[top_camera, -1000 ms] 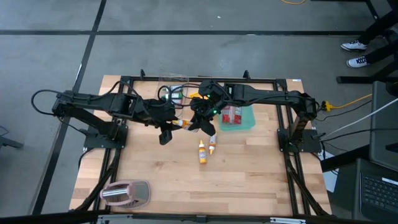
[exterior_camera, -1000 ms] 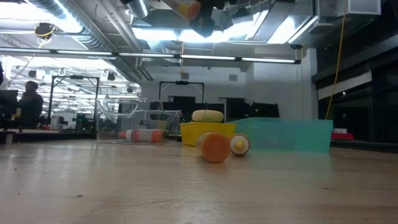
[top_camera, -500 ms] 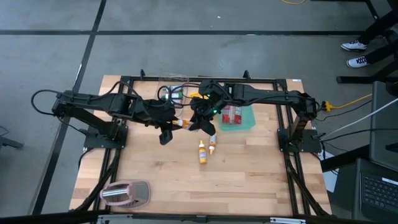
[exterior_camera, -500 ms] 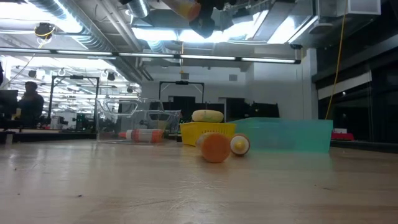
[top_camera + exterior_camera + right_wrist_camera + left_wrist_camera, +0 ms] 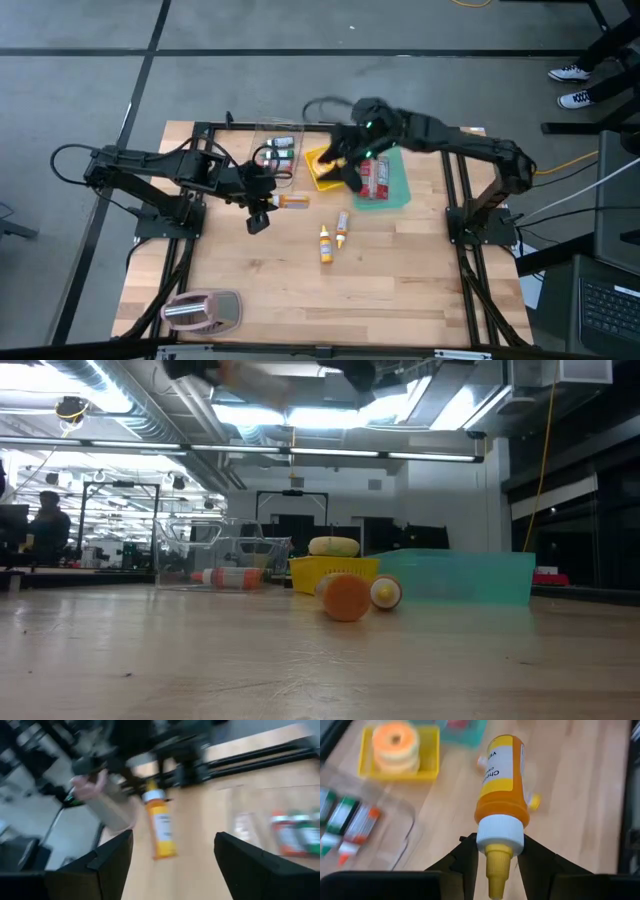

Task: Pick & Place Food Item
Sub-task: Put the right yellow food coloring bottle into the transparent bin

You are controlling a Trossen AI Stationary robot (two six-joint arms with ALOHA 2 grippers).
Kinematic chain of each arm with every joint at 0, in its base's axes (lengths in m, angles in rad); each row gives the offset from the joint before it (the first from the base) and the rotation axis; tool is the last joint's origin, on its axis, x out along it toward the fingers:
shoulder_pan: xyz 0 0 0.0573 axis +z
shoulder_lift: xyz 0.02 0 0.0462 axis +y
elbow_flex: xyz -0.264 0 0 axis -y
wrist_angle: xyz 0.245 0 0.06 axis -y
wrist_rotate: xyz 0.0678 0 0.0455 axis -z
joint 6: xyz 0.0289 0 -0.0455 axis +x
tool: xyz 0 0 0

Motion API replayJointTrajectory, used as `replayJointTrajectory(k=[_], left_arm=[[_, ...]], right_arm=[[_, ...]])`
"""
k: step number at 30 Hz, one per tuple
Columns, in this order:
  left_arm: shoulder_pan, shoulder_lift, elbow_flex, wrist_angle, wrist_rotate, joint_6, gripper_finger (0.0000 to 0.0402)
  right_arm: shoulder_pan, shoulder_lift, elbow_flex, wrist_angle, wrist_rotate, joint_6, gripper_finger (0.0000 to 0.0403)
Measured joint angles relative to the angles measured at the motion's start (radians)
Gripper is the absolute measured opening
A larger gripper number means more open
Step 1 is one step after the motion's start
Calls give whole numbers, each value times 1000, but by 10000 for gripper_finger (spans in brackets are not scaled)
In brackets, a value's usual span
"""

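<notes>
Left gripper [image 5: 492, 855] angled down clamping orange bottle [image 5: 502, 780], right gripper [image 5: 170, 862] raised, fingers wide.

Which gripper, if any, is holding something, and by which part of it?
The left gripper holds an orange bottle by its white cap end, off the table. The right gripper is open and holds nothing.

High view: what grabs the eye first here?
The orange bottle clamped by its white cap in the left gripper, held above the table near the middle. Next, the right gripper, open and empty, over the yellow tray at the table's far side. Two small bottles lie loose on the wood nearby.
</notes>
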Motion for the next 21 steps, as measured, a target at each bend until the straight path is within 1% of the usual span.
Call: replayJointTrajectory(k=[3, 6, 9, 12, 14, 21], left_arm=[[0, 0, 0, -71, -3, -6, 110], [9, 0, 0, -108, -30, 5, 110], [59, 0, -1, -148, -40, 26, 110], [126, -2, -29, -152, -42, 47, 110], [175, -7, -55, -149, -8, 79, 110], [361, -21, -166, -47, 142, 199, 110]], right_arm=[[-48, -47, 0, -20, 24, 15, 267], [-82, -87, 0, -25, 23, 17, 260], [-98, -111, 0, -31, 39, 17, 253], [-103, -127, 0, -33, 46, 17, 249], [-101, -129, 0, -42, 47, 18, 247], [-87, -129, 0, -67, 49, 14, 247]])
